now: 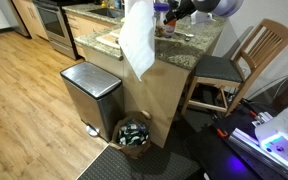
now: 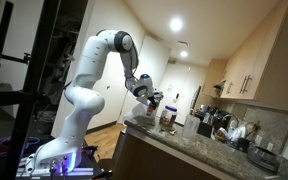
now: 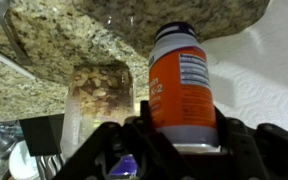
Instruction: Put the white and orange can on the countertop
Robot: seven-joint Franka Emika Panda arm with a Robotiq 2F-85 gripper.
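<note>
WRIST VIEW: My hand grips the can over the speckled granite tabletop. My dark fingers press in on either side of the orange body, closed only as far as the can's width allows. Its dark cap points away from the camera, and a white label panel faces right, its print too fine to read. Whether the can touches the stone I cannot tell from here. Just left of it a clear jar of brownish pieces stands on the tabletop, and a white paper towel fills the right side.

In an exterior view my white arm reaches from its base at the left to the left end of the tabletop. The hand hangs above the stone, near the jar; the can is too small to make out there.

In an exterior view the paper towel hangs in front of the tabletop. A steel bin stands on the wood floor against the cabinet, with a round basket just beside it. A wooden chair stands to the right.
</note>
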